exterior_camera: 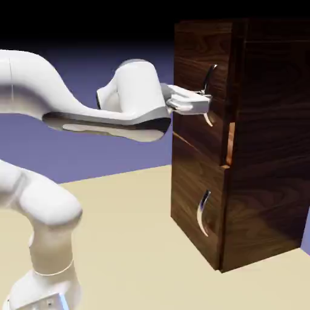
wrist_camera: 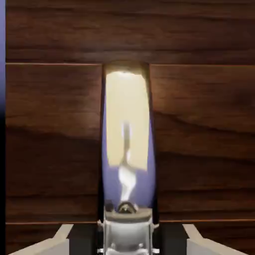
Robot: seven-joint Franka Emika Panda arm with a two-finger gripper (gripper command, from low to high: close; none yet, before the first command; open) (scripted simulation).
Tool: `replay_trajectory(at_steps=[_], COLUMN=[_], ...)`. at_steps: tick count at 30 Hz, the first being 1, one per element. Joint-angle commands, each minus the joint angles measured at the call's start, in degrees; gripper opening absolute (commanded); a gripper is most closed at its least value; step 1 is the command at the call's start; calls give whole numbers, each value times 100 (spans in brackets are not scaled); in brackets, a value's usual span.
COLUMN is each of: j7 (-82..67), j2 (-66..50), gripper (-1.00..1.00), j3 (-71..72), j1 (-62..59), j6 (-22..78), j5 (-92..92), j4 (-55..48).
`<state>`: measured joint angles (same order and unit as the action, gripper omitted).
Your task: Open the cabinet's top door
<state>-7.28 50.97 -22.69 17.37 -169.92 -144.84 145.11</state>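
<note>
The white jointed robot arm (exterior_camera: 42, 88) reaches from the exterior view's left, its hand roughly level, grey-tipped fingers (wrist_camera: 172, 241) clamped on the long curved silver handle (exterior_camera: 210, 72) of the tall dark walnut-grain top door (exterior_camera: 198, 97). That door is on the upper part of the dark wooden cabinet (exterior_camera: 269, 151), at right, standing on a pale tan surface (exterior_camera: 124, 224) before a blue-violet backdrop (exterior_camera: 91, 154).
</note>
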Motion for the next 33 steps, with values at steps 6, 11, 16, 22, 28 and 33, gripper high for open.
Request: replay_trajectory(at_steps=[6,11,16,22,28,33], j7=[-401,-847,-1465,-2647,-3904,-4507], j2=[428,910,1452,1947,2492,2988], gripper=[-100,-100,-100,-100,-100,-100], j3=[1068,1931,2652,2975,3208,3778], j1=[-1245,-2283,-3251,-3574,-3010,-2390], j6=[-12,-192,-543,-542,397,1640], j5=[1164,2290,3533,5028,6522,7634], j4=[514,890,1216,1611,2028,2205])
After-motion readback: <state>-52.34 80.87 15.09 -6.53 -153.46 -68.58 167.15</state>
